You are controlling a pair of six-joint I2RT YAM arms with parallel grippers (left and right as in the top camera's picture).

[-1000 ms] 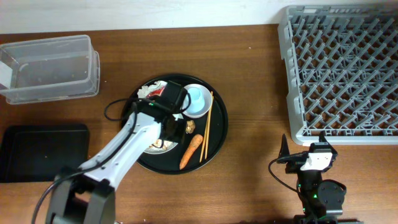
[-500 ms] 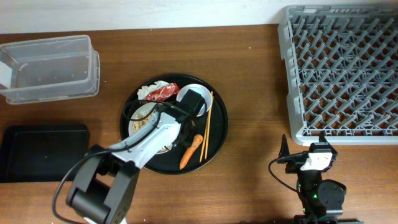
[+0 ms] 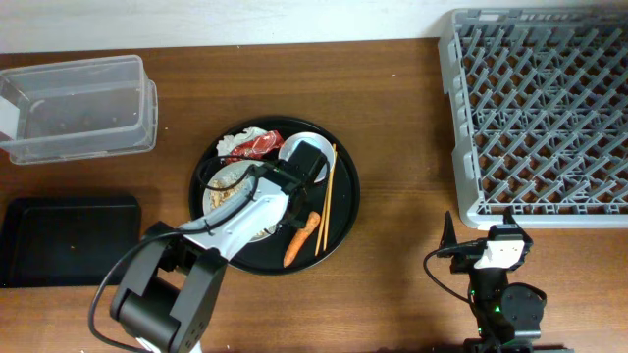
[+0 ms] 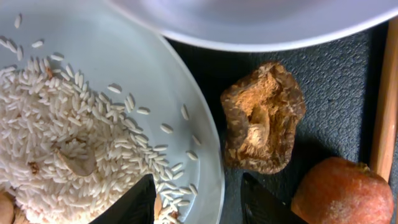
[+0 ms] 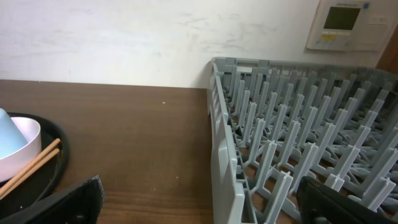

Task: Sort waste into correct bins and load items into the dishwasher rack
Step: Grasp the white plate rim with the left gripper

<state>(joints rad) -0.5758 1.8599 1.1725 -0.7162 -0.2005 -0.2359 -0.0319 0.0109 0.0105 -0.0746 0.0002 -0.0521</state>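
The left gripper (image 4: pixel 198 186) is held low over the round tray (image 3: pixel 345 211). It is open, and nothing is held in it. Its two fingers (image 4: pixel 140 202) are seen at the bottom of the left wrist view, with the edge of the plate (image 4: pixel 93 50) between them. The lump (image 4: pixel 263 118) is found just past the right finger, on the round tray, in the gap between the plate, the bowl (image 4: pixel 249 15) and the carrot (image 4: pixel 339 193). The gripper is likely held open so that the lump can be picked up next. It is not lined up yet, though. A small shift to the right seems to be needed, or the plate edge may be pinched instead. Rice (image 4: pixel 56 137) is piled on the plate, so the plate cannot be loaded yet. The wrapper (image 3: pixel 257 145) and tissue (image 3: pixel 238 139) lie at the far edge of the round tray, and the chopsticks (image 3: pixel 326 201) lie beside the carrot. The tub (image 3: pixel 78 106) and the flat tray (image 3: pixel 64 240) are set on the left of the table (image 3: pixel 402 118), ready for waste. The rack (image 3: pixel 540 108) is set on the right. The right gripper (image 5: pixel 199 186) is parked near it, wide open with nothing in it, maybe to be out of the way.
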